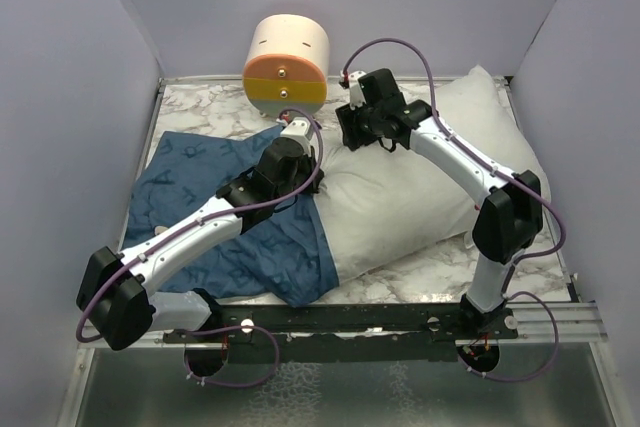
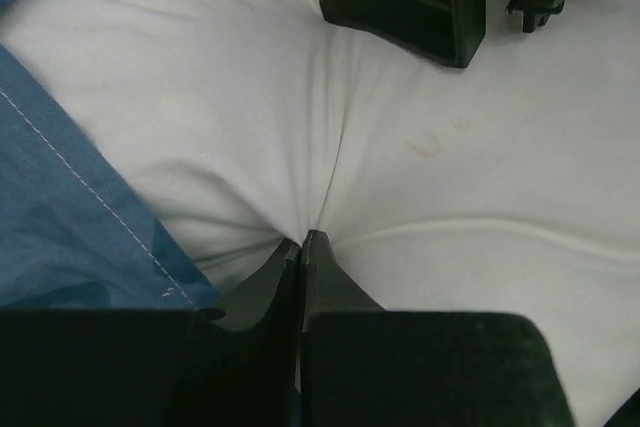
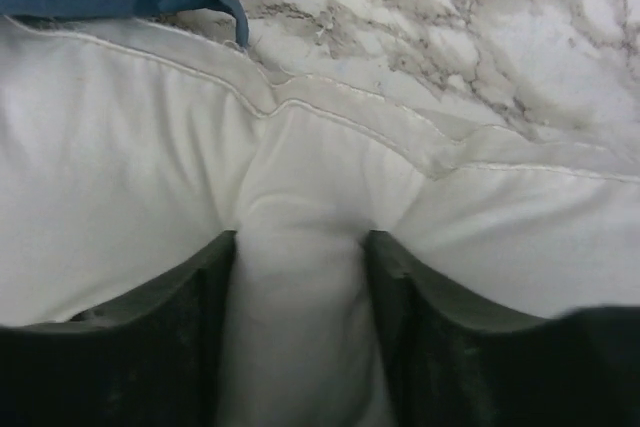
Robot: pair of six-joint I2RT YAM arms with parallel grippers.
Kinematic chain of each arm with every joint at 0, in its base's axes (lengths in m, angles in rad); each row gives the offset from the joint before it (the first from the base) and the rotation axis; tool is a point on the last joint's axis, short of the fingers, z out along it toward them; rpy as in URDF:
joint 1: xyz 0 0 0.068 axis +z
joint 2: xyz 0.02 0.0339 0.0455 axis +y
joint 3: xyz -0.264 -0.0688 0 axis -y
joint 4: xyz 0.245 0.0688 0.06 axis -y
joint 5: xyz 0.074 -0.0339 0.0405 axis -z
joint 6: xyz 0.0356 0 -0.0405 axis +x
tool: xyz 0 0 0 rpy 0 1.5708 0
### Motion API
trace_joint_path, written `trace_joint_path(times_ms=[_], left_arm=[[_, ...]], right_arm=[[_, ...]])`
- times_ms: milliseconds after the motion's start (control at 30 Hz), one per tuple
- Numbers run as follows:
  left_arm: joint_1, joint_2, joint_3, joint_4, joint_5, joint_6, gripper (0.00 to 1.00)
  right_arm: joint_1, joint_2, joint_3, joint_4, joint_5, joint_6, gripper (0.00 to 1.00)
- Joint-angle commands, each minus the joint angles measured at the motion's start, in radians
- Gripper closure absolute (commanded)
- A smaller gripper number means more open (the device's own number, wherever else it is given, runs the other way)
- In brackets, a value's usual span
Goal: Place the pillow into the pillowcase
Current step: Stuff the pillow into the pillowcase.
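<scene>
Now pinching the pillow (image 1: 400, 209).
Left gripper (image 2: 302, 239) is pinching a fold between closed jaws; right gripper (image 3: 300, 239), jaws wide, is straddling a ridge.

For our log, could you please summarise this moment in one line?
pillow partly in pillowcase | left gripper pinching pillow | right gripper open, straddling pillow

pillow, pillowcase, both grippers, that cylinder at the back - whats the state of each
pillow: lying flat, one end covered by the pillowcase, most of it bare
pillowcase: rumpled, lying slack, its edge over the pillow's end
left gripper: shut, pinching a fold of the pillow
right gripper: open, fingers astride a ridge of the pillow
cylinder: at the back, untouched
</scene>
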Motion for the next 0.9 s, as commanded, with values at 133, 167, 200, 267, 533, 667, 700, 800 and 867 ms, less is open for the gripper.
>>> trace_joint_path(times_ms=[133, 167, 200, 267, 533, 667, 700, 800, 867], left_arm=[[-0.016, 0.028, 0.087, -0.012, -0.020, 0.083, 1.00], [-0.015, 0.039, 0.120, -0.009, -0.031, 0.104, 1.00], [-0.014, 0.049, 0.153, -0.004, -0.044, 0.127, 1.00], [-0.010, 0.074, 0.226, 0.009, -0.063, 0.172, 1.00], [0.007, 0.149, 0.484, 0.090, -0.083, 0.330, 1.00], [0.008, 0.136, 0.432, 0.156, -0.073, 0.395, 1.00], [0.008, 0.127, 0.402, 0.166, -0.067, 0.400, 1.00], [0.010, 0.090, 0.238, 0.196, -0.052, 0.385, 1.00], [0.010, 0.059, 0.133, 0.215, -0.046, 0.353, 1.00]], right_arm=[[0.001, -0.079, -0.040, -0.057, 0.019, -0.002, 0.99], [0.000, -0.104, -0.035, -0.022, 0.001, 0.007, 0.99], [-0.003, -0.130, -0.026, 0.015, -0.021, 0.016, 0.99], [-0.005, -0.177, 0.005, 0.078, -0.051, 0.039, 0.99], [-0.012, -0.406, -0.026, 0.397, -0.082, 0.102, 0.99], [-0.011, -0.591, -0.267, 0.595, -0.099, 0.111, 0.99], [-0.011, -0.628, -0.347, 0.620, -0.103, 0.121, 0.99], [-0.011, -0.718, -0.550, 0.628, -0.127, 0.156, 0.99], [-0.010, -0.769, -0.688, 0.636, -0.147, 0.195, 0.99]])
